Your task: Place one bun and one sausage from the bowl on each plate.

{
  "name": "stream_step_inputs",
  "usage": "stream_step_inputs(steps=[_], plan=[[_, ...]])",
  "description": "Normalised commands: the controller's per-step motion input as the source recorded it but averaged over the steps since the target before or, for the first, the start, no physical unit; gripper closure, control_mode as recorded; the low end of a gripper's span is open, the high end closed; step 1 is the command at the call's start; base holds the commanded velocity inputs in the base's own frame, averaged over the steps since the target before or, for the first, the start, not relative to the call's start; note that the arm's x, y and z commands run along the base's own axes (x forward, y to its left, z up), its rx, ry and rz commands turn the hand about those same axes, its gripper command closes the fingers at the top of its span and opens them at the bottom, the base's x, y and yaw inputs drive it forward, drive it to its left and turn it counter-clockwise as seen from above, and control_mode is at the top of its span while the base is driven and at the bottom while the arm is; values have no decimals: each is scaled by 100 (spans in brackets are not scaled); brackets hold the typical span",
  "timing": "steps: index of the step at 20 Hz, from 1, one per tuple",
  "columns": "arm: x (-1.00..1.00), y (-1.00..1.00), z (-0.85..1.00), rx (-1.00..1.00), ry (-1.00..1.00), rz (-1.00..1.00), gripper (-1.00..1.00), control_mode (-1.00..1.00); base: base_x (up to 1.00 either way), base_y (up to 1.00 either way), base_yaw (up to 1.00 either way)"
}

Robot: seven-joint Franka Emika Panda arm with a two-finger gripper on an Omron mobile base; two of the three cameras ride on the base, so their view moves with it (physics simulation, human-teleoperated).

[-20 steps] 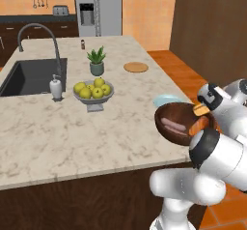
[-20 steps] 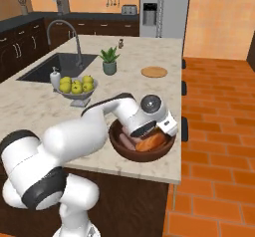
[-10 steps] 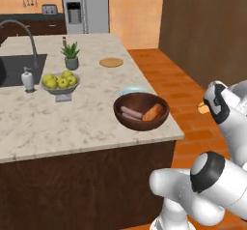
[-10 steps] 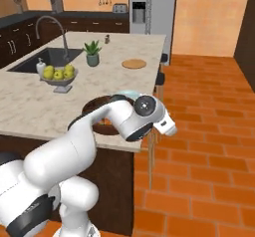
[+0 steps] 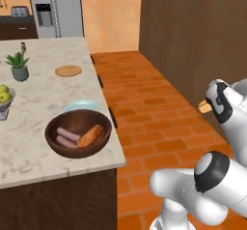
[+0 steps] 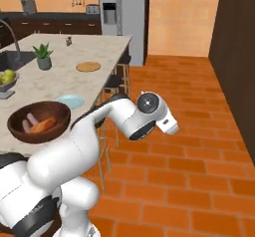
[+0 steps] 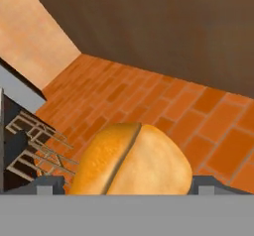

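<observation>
Bun (image 7: 131, 160) sits clamped between the fingertips of the claw (image 7: 130, 180) in the hand view, jaws spread wide around it, with brick floor (image 7: 163, 101) beneath rather than the table. The step in hand looks like carrying this bun to a plate, so the arm needs to swing back over the table (image 5: 34, 103) before anything is let go; releasing here would drop it onto the floor. The pale blue plate (image 5: 83, 106) lies just behind the brown bowl (image 5: 78, 133), partly hidden by its rim, so the approach should come in above the bowl's wall and descend low onto the plate's bare face before opening. Another bun (image 5: 91, 136) and sausages (image 5: 65, 137) lie in the bowl. In the right base view the arm reaches out past the table edge over the floor, elbow bent, wrist (image 6: 149, 115) well apart from the bowl (image 6: 37, 122) and plate (image 6: 69, 100).
</observation>
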Motion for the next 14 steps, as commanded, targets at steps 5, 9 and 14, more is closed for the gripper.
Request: stream_step_inputs(steps=[5, 9, 14], plan=[[0, 0, 0, 0, 0, 0, 100, 100, 38, -100, 0], [0, 0, 0, 0, 0, 0, 100, 100, 32, -100, 10], [0, 0, 0, 0, 0, 0, 100, 100, 96, -28, 44]])
